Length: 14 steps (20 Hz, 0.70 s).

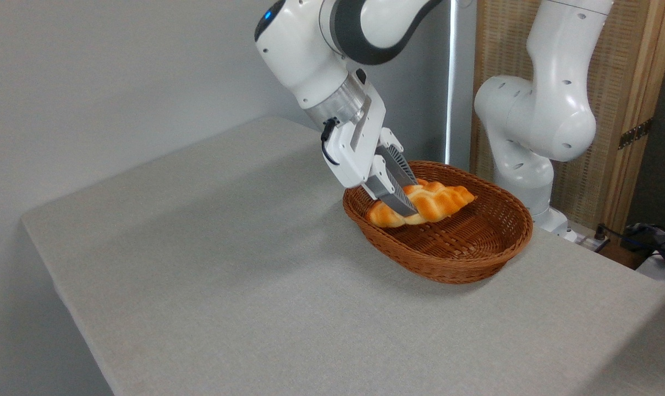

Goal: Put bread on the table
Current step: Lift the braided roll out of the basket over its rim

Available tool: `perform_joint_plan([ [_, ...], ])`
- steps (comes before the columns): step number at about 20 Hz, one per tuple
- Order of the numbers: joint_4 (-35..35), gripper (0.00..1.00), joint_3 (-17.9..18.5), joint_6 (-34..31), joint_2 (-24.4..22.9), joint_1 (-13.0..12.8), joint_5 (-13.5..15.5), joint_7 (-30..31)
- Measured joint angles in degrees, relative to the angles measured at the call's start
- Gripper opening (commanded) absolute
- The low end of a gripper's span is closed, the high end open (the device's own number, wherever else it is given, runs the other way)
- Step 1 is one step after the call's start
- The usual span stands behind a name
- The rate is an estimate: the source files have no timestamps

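The bread [442, 201], a braided golden-orange loaf with pointed ends, lies lengthwise inside the brown wicker basket [475, 264] at the table's [227, 247] right rear. My gripper [413, 197] reaches down into the basket from the upper left. Its two grey ribbed fingers [395, 195] clamp the loaf near its left half, one in front and one behind. The loaf's left tip sits close to the basket's left rim, and its right end points toward the back right.
The arm's white base column [536, 121] stands just behind the basket at the right. A wooden screen [629, 110] and cables [640, 236] lie beyond the table's far right edge. Grey tabletop stretches left of and in front of the basket.
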<state>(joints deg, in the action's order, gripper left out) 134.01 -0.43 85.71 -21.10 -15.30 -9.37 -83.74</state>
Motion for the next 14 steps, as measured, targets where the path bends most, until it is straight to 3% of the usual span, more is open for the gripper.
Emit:
perform_joint_plan([
  [8, -6.7, 0.46, 0.9, -1.77, -0.01, 0.0, 0.54, -6.54],
  [14, -11.51, 0.46, 7.29, 1.65, 0.66, 0.17, 8.45, -3.32],
])
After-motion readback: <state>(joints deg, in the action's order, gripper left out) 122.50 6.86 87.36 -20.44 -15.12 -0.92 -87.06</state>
